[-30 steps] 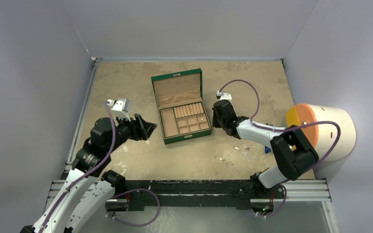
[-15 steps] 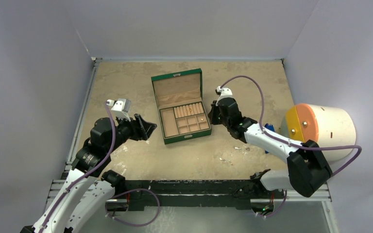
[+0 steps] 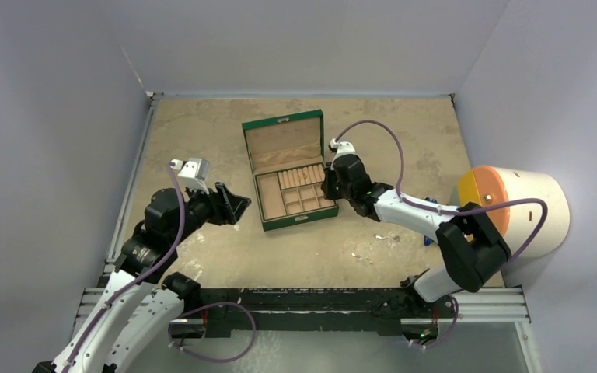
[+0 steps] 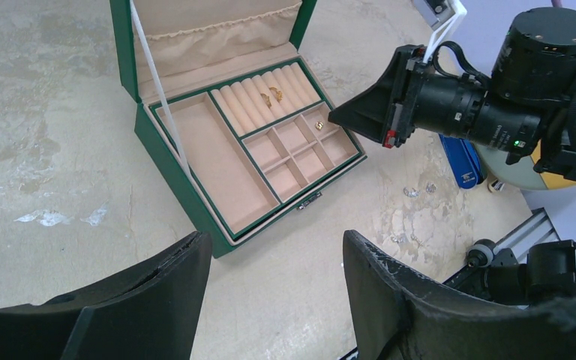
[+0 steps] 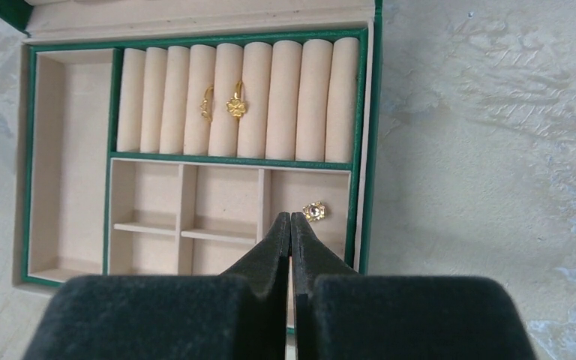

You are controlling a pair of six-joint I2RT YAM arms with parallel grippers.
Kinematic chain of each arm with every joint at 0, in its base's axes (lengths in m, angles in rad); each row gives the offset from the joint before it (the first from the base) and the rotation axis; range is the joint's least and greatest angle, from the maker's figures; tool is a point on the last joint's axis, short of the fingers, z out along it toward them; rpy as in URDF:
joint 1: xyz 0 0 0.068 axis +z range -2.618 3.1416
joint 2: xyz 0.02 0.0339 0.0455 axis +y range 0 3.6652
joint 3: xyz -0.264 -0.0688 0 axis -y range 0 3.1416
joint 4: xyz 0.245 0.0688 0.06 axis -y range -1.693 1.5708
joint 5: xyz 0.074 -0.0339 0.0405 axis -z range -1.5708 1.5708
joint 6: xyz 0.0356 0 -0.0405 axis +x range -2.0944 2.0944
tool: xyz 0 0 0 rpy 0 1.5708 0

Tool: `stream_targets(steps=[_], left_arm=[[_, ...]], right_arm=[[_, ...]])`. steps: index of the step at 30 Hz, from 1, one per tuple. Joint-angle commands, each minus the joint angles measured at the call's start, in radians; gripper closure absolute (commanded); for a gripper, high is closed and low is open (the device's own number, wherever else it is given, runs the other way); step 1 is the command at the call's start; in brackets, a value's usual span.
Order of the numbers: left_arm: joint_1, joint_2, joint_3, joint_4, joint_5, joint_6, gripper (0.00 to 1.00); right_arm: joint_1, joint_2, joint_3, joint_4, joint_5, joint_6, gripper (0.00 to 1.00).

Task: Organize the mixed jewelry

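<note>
Far left, the left claw hangs released. Its dark, scuffed fingers are spread with nothing between them, and bare mottled table runs ahead of it to the box's near corner.

Ahead and to its right sits the box, a green hard shell lined in soft beige, with the lid propped upright. Inside there's one long tray at the left, padded rolls at the back and small square cells in front.

Now the right claw: it's clenched, black wedge tips pressed flat together with nothing visible between them, poised over the rightmost cell. A gold stud lies in that cell just right of the tips, and the green rim stands close beyond it. Ahead and left of the tips, two gold rings are tucked between the rolls.

Right of the rim the table opens wide. Behind this claw, beside its arm, tiny silvery loose pieces are scattered. A blue clip lies further right, and past it a white drum with an orange face.
</note>
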Motion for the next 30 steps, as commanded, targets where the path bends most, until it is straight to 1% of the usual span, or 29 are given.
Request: stream_targets(steps=[1, 5, 10, 14, 16, 21, 24, 26, 30], left_arm=[[0.008, -0.007, 0.015, 0.050, 0.010, 0.014, 0.36], [0.008, -0.006, 0.015, 0.049, 0.010, 0.014, 0.36], [0.009, -0.005, 0.016, 0.050, 0.010, 0.014, 0.36], [0.008, -0.004, 0.015, 0.050, 0.009, 0.014, 0.36], [0.008, -0.003, 0.015, 0.050, 0.009, 0.013, 0.36], [0.009, -0.002, 0.015, 0.049, 0.007, 0.013, 0.36], [0.009, -0.002, 0.016, 0.049, 0.008, 0.013, 0.36], [0.009, 0.000, 0.016, 0.050, 0.009, 0.013, 0.36], [0.009, 0.000, 0.015, 0.049, 0.009, 0.013, 0.36]], right_arm=[[0.007, 0.025, 0.059, 0.043, 0.026, 0.006, 1.00], [0.007, 0.048, 0.069, 0.040, 0.062, 0.012, 1.00], [0.008, 0.060, 0.072, 0.037, 0.090, 0.025, 0.90], [0.007, 0.046, 0.070, 0.030, 0.091, 0.029, 0.83], [0.007, 0.030, 0.067, 0.019, 0.093, 0.030, 0.80], [0.007, -0.057, 0.041, -0.021, 0.103, 0.040, 0.77], [0.007, -0.115, 0.025, -0.063, 0.111, 0.052, 0.72], [0.007, -0.149, 0.018, -0.105, 0.109, 0.061, 0.68], [0.007, -0.230, -0.005, -0.236, 0.105, 0.098, 0.67]])
